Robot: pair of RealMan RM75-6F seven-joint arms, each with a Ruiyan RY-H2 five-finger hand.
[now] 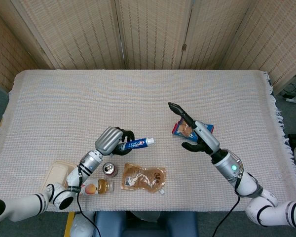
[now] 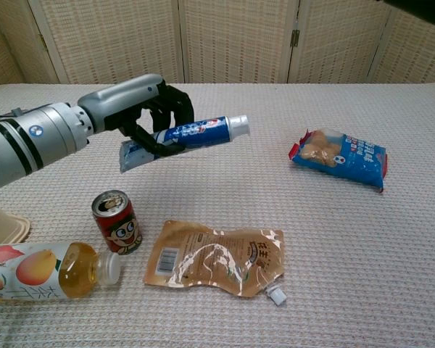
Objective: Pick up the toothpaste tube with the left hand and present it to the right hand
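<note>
The blue and white toothpaste tube (image 1: 135,144) (image 2: 192,133) is held above the table by my left hand (image 1: 111,140) (image 2: 146,116), which grips its flat end; the white cap points to the right. My right hand (image 1: 193,134) hovers well to the right of the tube's cap, fingers spread and holding nothing, apart from the tube. In the chest view only a dark sliver at the top right corner may belong to the right hand.
A blue snack bag (image 1: 190,129) (image 2: 338,156) lies under the right hand. A brown pouch (image 1: 143,177) (image 2: 216,257), a red can (image 1: 109,169) (image 2: 117,221), a juice bottle (image 2: 47,270) and a beige box (image 1: 56,174) sit near the front left.
</note>
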